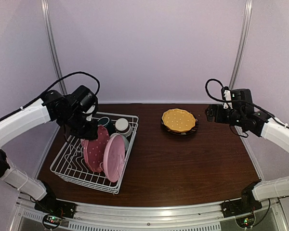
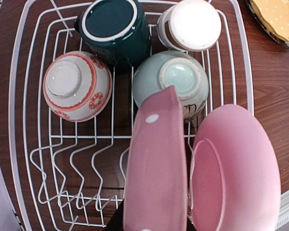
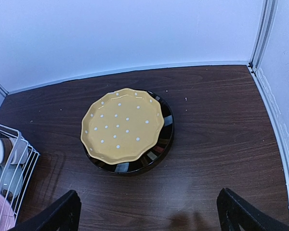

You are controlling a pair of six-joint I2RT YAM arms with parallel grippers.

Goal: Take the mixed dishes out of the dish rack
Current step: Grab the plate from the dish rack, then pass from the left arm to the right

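The white wire dish rack (image 1: 67,166) stands at the left. My left gripper (image 1: 89,130) is shut on the upper rim of the red-pink dotted plate (image 2: 156,163), which stands on edge in the rack; dark fingers (image 2: 113,224) show on both sides of it. The light pink plate (image 2: 236,168) leans right beside it. Upside down at the rack's far end are a dark green cup (image 2: 113,24), a beige-brown cup (image 2: 190,24), a white-red bowl (image 2: 77,86) and a pale green bowl (image 2: 176,82). The yellow dotted plate (image 3: 123,125) lies on the dark brown plate (image 3: 159,149) on the table. My right gripper (image 3: 149,211) is open and empty, hovering near them.
The rack's wavy plate slots (image 2: 72,163) left of the held plate hold nothing. The brown table (image 1: 183,163) runs from the rack to the right wall. A white back wall and metal corner posts (image 1: 241,48) bound the space.
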